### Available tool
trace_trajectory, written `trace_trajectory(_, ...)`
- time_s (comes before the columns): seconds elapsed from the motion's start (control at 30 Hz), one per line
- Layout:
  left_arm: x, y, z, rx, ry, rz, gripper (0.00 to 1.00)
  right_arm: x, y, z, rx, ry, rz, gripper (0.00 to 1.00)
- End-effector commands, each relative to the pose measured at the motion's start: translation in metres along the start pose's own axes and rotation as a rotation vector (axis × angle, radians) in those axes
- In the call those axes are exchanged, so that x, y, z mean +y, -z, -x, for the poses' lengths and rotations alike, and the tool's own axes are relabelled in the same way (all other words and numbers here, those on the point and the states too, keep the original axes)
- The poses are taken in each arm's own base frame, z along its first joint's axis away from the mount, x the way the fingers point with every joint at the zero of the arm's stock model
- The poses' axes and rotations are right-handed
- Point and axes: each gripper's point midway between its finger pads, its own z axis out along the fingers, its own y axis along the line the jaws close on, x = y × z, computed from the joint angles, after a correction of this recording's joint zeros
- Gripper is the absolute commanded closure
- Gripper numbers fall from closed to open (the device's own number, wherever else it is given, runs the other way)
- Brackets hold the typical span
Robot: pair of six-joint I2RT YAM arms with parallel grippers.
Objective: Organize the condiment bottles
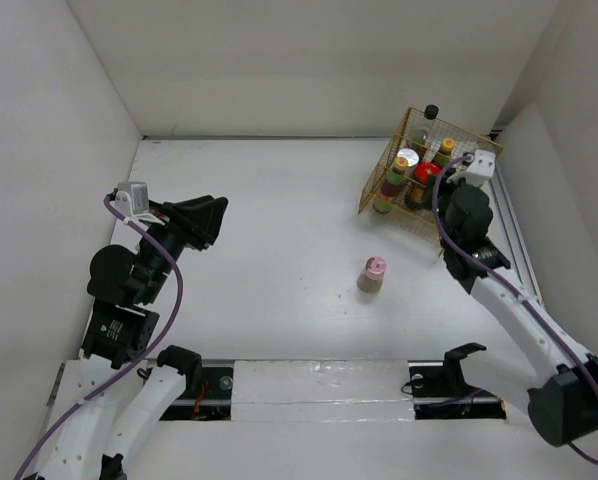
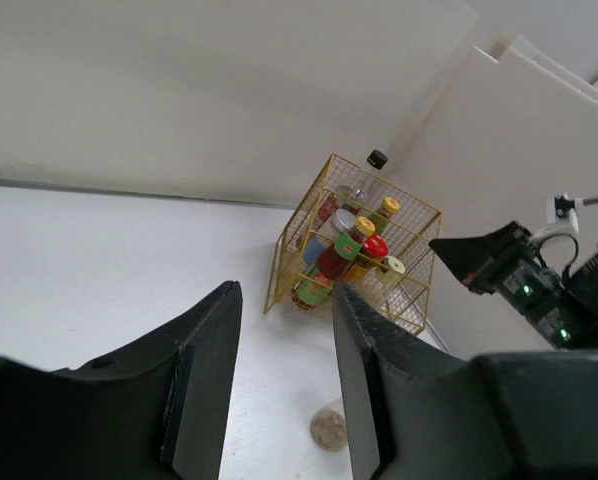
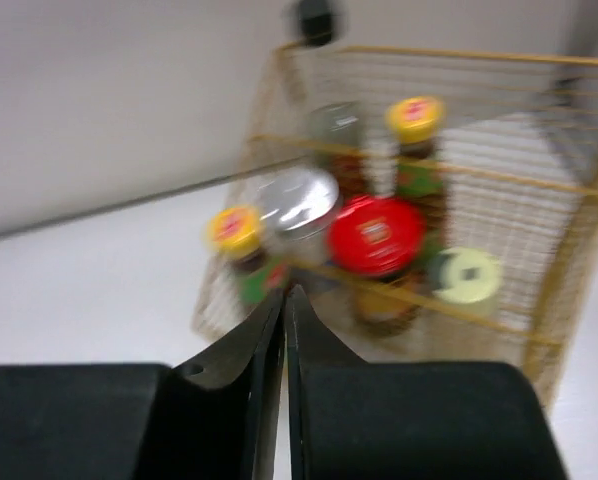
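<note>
Several condiment bottles stand in a gold wire basket (image 1: 383,162) at the back right: black cap (image 1: 431,111), silver cap (image 1: 407,157), yellow-red cap (image 1: 445,146), red cap (image 1: 425,172), and a green-red striped bottle (image 1: 392,186). A pink-capped bottle (image 1: 372,273) stands alone on the table in front of the basket. My right gripper (image 3: 284,300) is shut and empty, just at the basket's near side, facing the red cap (image 3: 377,233), the silver cap (image 3: 297,198) and a yellow-green cap (image 3: 464,275). My left gripper (image 1: 215,218) is open and empty, far left of them.
White walls close in the table at the back and on both sides. In the left wrist view the basket (image 2: 282,262) and the right arm (image 2: 539,285) lie ahead, with the pink-capped bottle (image 2: 328,428) low between the fingers (image 2: 214,350). A black rail (image 1: 319,385) runs along the near edge.
</note>
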Motion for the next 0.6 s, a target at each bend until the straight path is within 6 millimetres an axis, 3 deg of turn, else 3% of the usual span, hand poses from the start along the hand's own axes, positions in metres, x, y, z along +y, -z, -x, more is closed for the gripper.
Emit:
trace_trajectory(0.0,-0.005,-0.001,0.011,-0.05,-0.007,-0.024,0.64,0.059,0.04,-0.026,0.063,-0.025,0.263,0.9)
trace_trajectory(0.07,-0.005,-0.001,0.011,-0.051,-0.007,-0.024,0.7,0.092,0.073,-0.052,0.154,-0.004,0.404,0.71)
trace_trajectory(0.1,-0.005,-0.001,0.011,-0.051,-0.007,-0.024,0.75,0.09,0.089,-0.072,0.226,0.02,0.417,0.44)
trace_trajectory(0.17,-0.007,-0.001,0.01,-0.044,-0.008,-0.034,0.75,0.091,0.11,-0.091,0.295,0.046,0.446,0.22)
trace_trajectory(0.2,-0.007,-0.001,0.01,-0.044,-0.008,-0.034,0.76,0.089,0.128,-0.111,0.375,0.074,0.457,0.11)
trace_trajectory(0.37,-0.008,-0.001,0.009,-0.039,-0.008,-0.043,0.67,0.07,0.164,-0.155,0.498,0.038,0.408,0.0)
trace_trajectory(0.57,-0.01,0.0,0.008,-0.034,-0.008,-0.051,0.64,0.069,0.151,-0.182,0.525,0.071,0.354,0.02)
